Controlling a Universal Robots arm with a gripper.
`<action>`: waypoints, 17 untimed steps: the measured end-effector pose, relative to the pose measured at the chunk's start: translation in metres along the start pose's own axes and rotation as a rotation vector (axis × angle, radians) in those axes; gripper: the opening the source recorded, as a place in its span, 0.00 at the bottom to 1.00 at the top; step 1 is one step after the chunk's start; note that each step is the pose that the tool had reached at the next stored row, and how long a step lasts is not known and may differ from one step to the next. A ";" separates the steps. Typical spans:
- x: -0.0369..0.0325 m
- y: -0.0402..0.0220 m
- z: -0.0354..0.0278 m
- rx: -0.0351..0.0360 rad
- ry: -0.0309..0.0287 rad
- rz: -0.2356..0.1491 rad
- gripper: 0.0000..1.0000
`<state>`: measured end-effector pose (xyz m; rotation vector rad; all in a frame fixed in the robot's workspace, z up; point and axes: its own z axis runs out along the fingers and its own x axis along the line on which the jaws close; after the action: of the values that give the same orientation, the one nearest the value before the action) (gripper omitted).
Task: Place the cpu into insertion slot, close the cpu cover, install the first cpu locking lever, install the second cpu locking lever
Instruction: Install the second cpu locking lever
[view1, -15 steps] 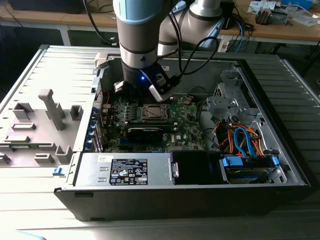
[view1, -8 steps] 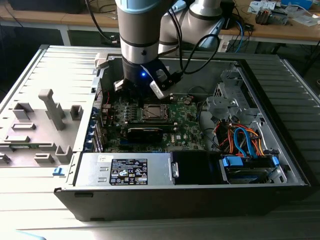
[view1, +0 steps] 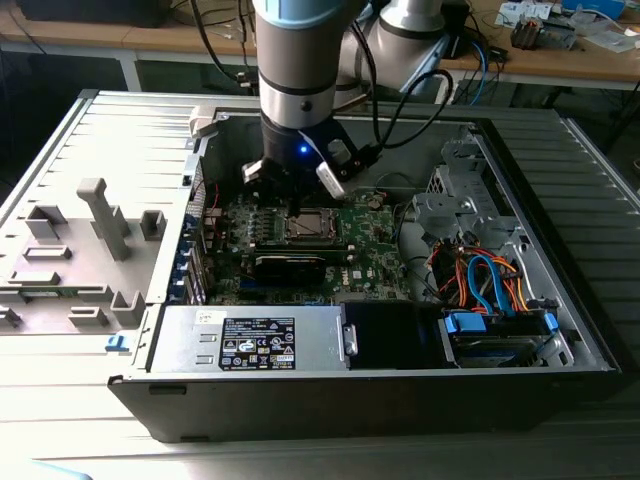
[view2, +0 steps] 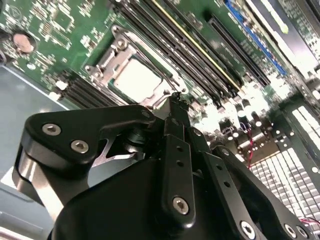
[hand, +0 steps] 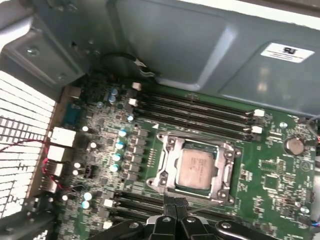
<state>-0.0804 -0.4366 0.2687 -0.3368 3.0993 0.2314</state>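
The cpu (hand: 196, 169) lies flat in the insertion slot (view1: 308, 225) on the green motherboard, its grey top (view2: 137, 80) showing in both wrist views. Around the chip, the silver cpu cover (hand: 167, 165) lies down flat, and the chip shows through its window. My gripper (hand: 175, 204) is shut, with its black fingertips (view2: 175, 100) pressed together right at one edge of the socket frame. A thin metal lever rod (hand: 207, 202) runs along that edge beside the tips; whether the tips touch it I cannot tell. In the exterior view the gripper (view1: 293, 205) hangs low over the socket.
Long black memory slots (hand: 200, 112) flank the socket. A coin battery (hand: 294, 145) sits near them. A black block (view1: 290, 265), the power supply (view1: 255, 340) and a drive cage with coloured cables (view1: 490, 290) crowd the case. The case's grey wall (hand: 190, 45) stands close by.
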 end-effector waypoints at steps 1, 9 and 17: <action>-0.0026 -0.0006 0.0001 0.0011 0.0002 0.001 0.11; -0.0033 -0.0044 0.0039 0.0010 0.0009 0.001 0.11; -0.0021 -0.0090 0.0094 0.0010 0.0009 0.001 0.11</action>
<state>-0.0764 -0.4434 0.2581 -0.3353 3.1005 0.2298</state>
